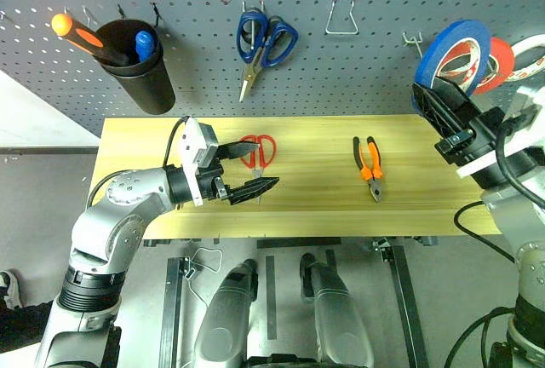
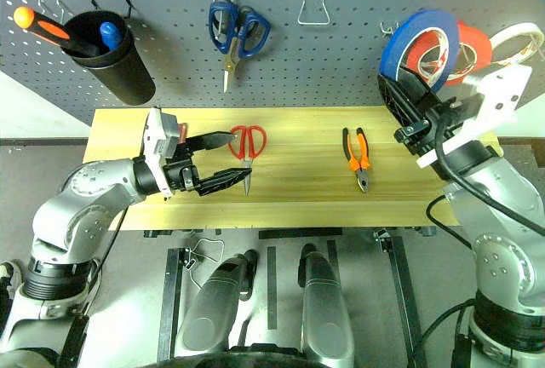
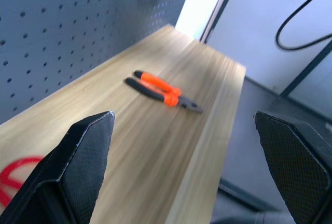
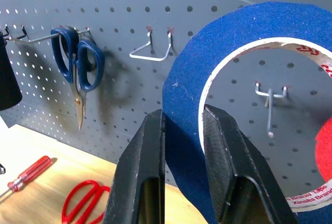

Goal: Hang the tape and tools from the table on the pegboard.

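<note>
Where the worktop's back edge meets the wall stands the pegboard (image 1: 196,53), a dark blue-grey perforated panel carrying small metal hooks.

Worktop (image 1: 315,206): light yellowish planks, long side parallel to the pegboard.

Black cup (image 1: 140,74): hung on the pegboard above the worktop's back-left corner, holding an orange-handled tool and a blue-handled one.

Tape (image 2: 417,44): blue roll with white core, raised off the worktop near its right edge, in front of the pegboard, close to a bare double hook (image 4: 270,97). Right end effector (image 4: 181,146): fingers clamped together on the tape's wall, one outside the ring, one inside.

Red-orange roll (image 1: 498,61) and white roll (image 1: 532,53): on the pegboard just beyond the tape.

Left end effector (image 1: 247,170): fingers spread wide apart, gripping nothing, poised over the worktop's left half, just above the red-handled scissors.

Blue-handled scissors (image 1: 264,44): hanging blades-down from a hook, above the worktop's centre-left.

Red-handled scissors (image 2: 249,148): flat on the worktop, left of centre.

Pliers (image 1: 369,166): orange-and-black handles, flat on the worktop, right of centre, jaws toward the front edge.

Wire loop hook (image 1: 341,19): bare, right of the blue-handled scissors.
</note>
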